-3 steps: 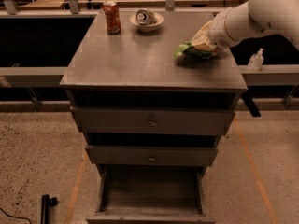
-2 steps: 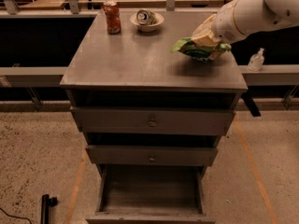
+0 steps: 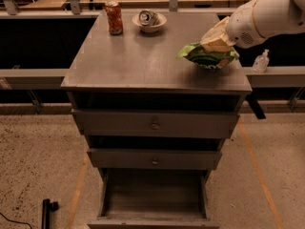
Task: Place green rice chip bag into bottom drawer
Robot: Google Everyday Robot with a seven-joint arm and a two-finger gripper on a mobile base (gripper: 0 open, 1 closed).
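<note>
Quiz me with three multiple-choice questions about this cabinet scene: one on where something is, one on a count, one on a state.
1. Where is the green rice chip bag?
A) inside a drawer
B) in the gripper, above the right side of the cabinet top
C) nowhere in view

2. How many drawers show a knob?
A) one
B) four
C) two

3. The bottom drawer is:
A) pulled open
B) pushed shut
C) missing

Answers:
1 B: the gripper is clamped on the bag.
2 C: the top drawer and middle drawer each carry one knob.
3 A: its inside floor shows.
</note>
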